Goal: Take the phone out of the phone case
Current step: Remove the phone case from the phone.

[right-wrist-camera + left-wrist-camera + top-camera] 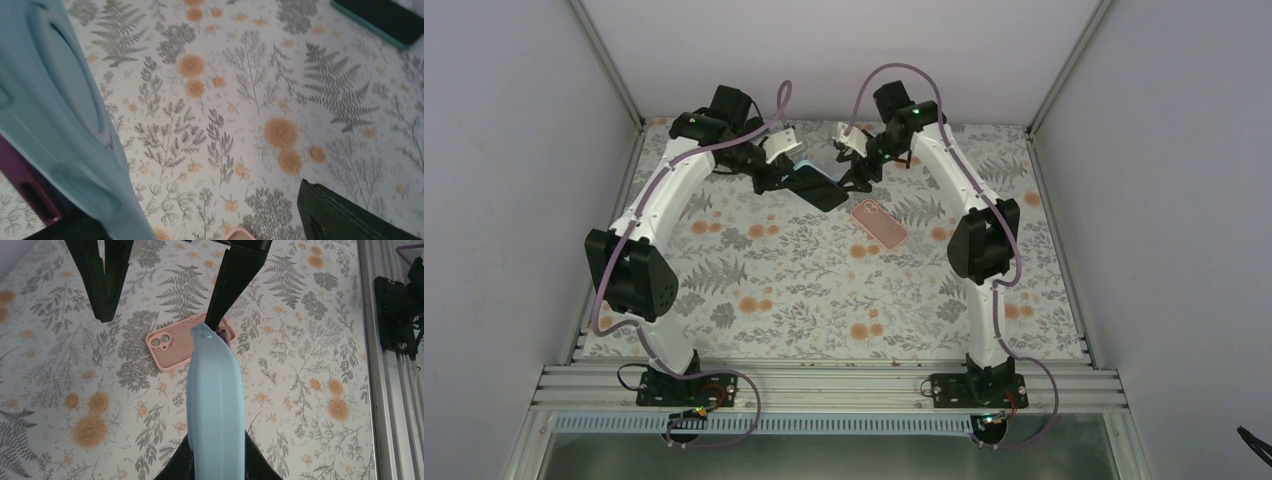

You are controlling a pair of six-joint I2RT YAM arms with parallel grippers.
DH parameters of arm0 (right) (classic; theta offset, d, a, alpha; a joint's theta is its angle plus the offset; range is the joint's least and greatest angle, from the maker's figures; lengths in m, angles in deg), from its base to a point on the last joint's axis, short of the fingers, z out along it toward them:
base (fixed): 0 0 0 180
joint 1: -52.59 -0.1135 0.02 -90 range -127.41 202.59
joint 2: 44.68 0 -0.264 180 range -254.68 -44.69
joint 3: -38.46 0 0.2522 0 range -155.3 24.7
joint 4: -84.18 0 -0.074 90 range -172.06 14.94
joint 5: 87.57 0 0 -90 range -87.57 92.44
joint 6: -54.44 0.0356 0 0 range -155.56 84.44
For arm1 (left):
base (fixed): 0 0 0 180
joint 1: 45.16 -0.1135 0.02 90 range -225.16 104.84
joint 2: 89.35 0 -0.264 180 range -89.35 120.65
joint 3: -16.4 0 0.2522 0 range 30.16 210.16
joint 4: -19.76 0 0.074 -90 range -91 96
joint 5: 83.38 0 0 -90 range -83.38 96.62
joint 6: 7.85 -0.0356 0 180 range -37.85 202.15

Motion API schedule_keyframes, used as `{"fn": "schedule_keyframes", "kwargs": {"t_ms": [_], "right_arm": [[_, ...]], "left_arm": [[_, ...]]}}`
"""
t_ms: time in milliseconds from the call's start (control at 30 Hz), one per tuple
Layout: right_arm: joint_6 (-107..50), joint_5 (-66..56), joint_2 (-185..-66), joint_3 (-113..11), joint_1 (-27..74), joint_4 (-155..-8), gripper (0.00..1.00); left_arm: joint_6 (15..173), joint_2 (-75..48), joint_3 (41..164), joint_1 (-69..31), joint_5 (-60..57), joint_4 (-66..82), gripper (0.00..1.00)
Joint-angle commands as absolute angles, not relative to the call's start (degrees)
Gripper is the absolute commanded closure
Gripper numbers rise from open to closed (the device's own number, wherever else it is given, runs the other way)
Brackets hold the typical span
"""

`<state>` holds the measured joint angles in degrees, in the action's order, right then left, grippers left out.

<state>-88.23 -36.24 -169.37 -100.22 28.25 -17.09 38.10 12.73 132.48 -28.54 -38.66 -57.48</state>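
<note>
We found left claw (782, 178) clenched on blue case (215, 405), long axis toward released right claw (852, 180) at its tip.

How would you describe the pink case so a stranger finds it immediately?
Look at the flowered tablecloth, its far half between the arms. The pink case lies flat there, while the light blue case is held up by the left gripper.

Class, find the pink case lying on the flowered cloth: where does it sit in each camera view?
Top external: pink case just right of centre, flat on the cloth.
Left wrist: upper centre, partly behind the blue-cased phone.
Right wrist: only a pink sliver at the bottom edge, probably it.
Shared landmark: the blue-cased phone, in all three.
</note>
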Motion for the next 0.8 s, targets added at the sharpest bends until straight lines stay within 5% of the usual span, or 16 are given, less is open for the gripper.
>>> {"fn": "schedule_keyframes", "kwargs": {"t_ms": [0, 300, 533, 600, 667, 767], "right_arm": [[-89.53, -58.32, -170.96, -107.29, 20.39, -8.46, 0.13], [-87.18, -70.21, -169.93, -103.43, 13.93, -8.42, 0.16], [-83.52, -78.51, -171.53, -104.71, 11.53, -8.71, 0.34], [-81.82, -78.69, -171.80, -103.94, 10.28, -10.01, 0.55], [-79.38, -78.77, -171.84, -103.27, 10.11, -11.93, 0.92], [-79.75, -78.27, -170.97, -103.16, 11.36, -11.74, 0.97]], "left_arm": [[39.71, 10.58, 133.27, -25.86, -47.18, -46.02, 0.98], [46.49, 8.17, 129.08, -25.80, -37.55, -30.98, 0.98], [52.67, 7.44, 122.08, -25.35, -29.59, -12.24, 0.98], [52.56, 9.65, 123.35, -24.80, -27.13, -11.79, 0.98], [52.02, 11.91, 125.84, -24.82, -26.08, -13.63, 0.98], [50.17, 11.97, 127.29, -24.77, -26.19, -16.29, 0.90]]}}
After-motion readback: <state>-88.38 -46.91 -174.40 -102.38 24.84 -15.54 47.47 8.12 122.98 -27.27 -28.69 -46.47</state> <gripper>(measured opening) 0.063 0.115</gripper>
